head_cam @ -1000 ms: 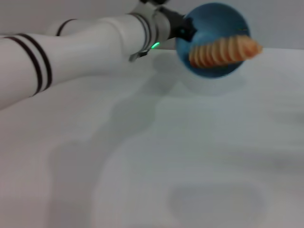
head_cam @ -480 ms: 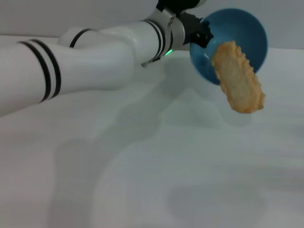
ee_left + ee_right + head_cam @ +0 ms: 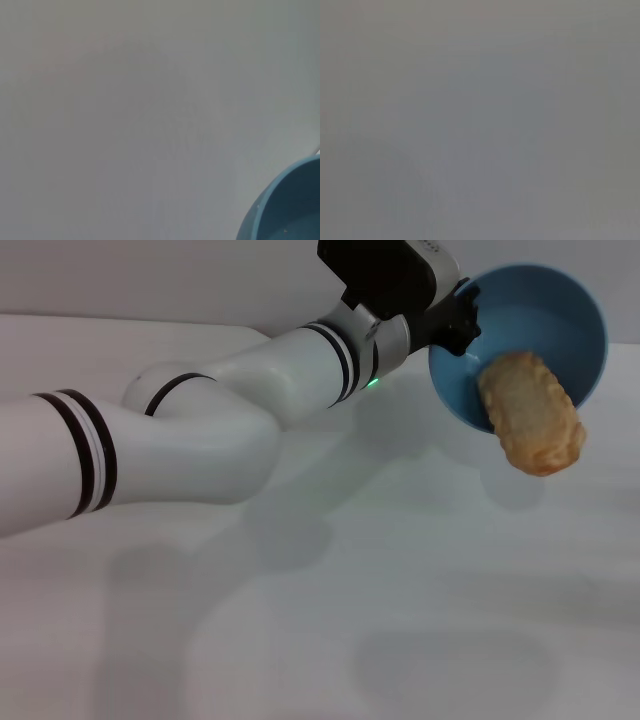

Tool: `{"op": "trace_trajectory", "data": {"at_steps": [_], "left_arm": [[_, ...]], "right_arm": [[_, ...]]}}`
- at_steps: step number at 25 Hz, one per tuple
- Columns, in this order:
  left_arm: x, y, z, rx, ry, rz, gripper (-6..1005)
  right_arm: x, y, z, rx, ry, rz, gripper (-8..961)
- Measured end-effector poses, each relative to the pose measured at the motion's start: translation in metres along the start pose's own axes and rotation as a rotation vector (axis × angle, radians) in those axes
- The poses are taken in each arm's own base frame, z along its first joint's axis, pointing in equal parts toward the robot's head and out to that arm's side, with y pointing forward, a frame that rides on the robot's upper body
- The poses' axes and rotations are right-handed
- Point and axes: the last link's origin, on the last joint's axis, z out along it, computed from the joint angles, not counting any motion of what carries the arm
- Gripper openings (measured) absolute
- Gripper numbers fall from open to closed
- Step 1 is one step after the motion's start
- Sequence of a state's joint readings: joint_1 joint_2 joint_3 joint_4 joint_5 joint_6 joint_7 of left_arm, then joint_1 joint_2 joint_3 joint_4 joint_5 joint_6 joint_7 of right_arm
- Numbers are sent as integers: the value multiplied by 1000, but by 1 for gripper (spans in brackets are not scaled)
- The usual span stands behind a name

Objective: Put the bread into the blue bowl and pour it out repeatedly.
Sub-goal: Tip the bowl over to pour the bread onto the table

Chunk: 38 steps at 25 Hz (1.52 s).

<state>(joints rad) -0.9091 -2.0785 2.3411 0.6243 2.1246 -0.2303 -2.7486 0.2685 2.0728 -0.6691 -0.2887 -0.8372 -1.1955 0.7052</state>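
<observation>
The left arm reaches from the near left, bent at the elbow, forearm angling up toward the blue bowl (image 3: pixel 545 315). The left gripper (image 3: pixel 462 322) clamps the bowl's left rim, holding it tipped above the white table (image 3: pixel 330 620) (mouth facing the camera). The bread (image 3: pixel 530 412) hangs over the bowl's lower rim, tan underside showing, long axis slanting down and rightward.

The blue bowl (image 3: pixel 540 315) is a glossy, plain light blue. The bread (image 3: pixel 532 412) shows a golden-tan underside. The left arm (image 3: pixel 200 430) is white with paired black rings and a small green light; the table (image 3: pixel 400 590) is pale grey-white.
</observation>
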Motion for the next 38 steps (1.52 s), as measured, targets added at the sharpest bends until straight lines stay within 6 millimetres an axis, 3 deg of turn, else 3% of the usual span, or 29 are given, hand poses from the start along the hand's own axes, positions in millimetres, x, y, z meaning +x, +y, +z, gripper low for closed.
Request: {"op": "trace_trajectory", "data": {"at_steps": [20, 28, 38], "left_arm": [[26, 2, -4, 40, 211, 75, 0], [39, 13, -7, 38, 273, 207, -1], [45, -3, -9, 116, 298, 241, -1]], "right_arm": [[-2, 4, 8, -9, -7, -44, 722], [-2, 5, 9, -11, -7, -44, 720], [0, 8, 12, -19, -5, -34, 716]]}}
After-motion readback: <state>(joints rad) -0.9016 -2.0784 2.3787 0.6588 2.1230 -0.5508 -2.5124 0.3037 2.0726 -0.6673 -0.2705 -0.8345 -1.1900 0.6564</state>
